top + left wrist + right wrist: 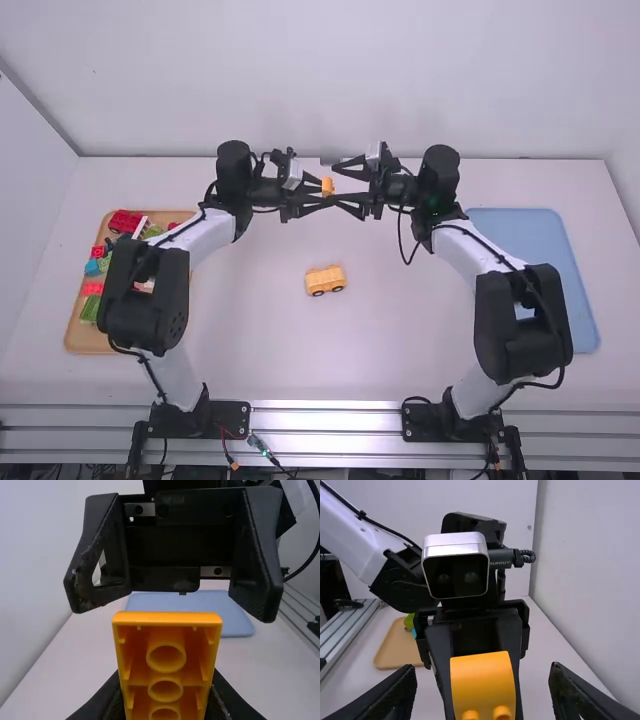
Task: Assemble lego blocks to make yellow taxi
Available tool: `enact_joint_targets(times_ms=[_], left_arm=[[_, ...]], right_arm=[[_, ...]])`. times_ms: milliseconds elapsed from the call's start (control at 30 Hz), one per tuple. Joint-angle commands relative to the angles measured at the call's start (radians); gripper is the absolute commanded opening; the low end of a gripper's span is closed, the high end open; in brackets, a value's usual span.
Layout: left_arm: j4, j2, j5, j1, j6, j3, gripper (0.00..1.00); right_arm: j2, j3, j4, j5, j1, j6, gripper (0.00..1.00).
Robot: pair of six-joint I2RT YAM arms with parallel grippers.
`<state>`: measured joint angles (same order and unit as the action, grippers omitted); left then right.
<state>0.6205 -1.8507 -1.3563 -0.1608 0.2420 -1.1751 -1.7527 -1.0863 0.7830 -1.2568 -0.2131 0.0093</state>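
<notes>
Yellow taxi (pixel 325 280) sits wheels down on the tabletop (pixel 400 335), between the two arms and apart from both trays. Its body is joined to dark wheels (pixel 338 289), so I'd call the assembly well along but not finished. One loose yellow block (pixel 167 662) is up in the air: the left claw (pixel 166 692) has its fingers closed on it, with the hollow, tubed underside towards the left wrist camera. The right claw (pixel 482 669) faces it with its fingers spread, gripping nothing. This looks like a handover or a regrip. What seems left is to bring the block down, line up its tubes with the taxi's studs and press it on; a slanted grip could spoil that fit. Red blocks (pixel 125 221) and green blocks (pixel 90 308) lie in the wooden tray (pixel 85 342), probably not needed. The blue tray (pixel 540 235) lies by the right arm, perhaps for the finished taxi.
</notes>
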Motion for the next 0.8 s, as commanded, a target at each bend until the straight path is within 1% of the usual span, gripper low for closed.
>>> enact_joint_targets(times_ms=[0, 100, 133, 267, 433, 767], left_arm=[[0.014, -0.002, -0.019, 0.003, -0.010, 0.004, 0.02], [0.047, -0.002, -0.062, 0.003, -0.010, 0.004, 0.02], [0.053, -0.002, -0.072, 0.003, -0.010, 0.004, 0.02], [0.039, -0.002, -0.057, 0.003, -0.010, 0.004, 0.02], [0.014, -0.002, -0.057, 0.003, 0.001, 0.004, 0.02], [0.004, -0.002, -0.068, 0.003, 0.000, 0.004, 0.02]], right_arm=[[-0.007, -0.029, -0.013, 0.000, -0.007, 0.001, 0.72], [-0.007, -0.029, -0.056, 0.005, -0.010, -0.040, 0.71], [-0.007, -0.029, -0.059, 0.004, -0.010, -0.039, 0.69], [-0.007, -0.029, -0.053, 0.001, -0.010, -0.035, 0.65], [-0.007, -0.031, -0.055, 0.001, -0.011, -0.036, 0.66], [-0.007, -0.031, -0.066, 0.024, -0.032, -0.036, 0.64]])
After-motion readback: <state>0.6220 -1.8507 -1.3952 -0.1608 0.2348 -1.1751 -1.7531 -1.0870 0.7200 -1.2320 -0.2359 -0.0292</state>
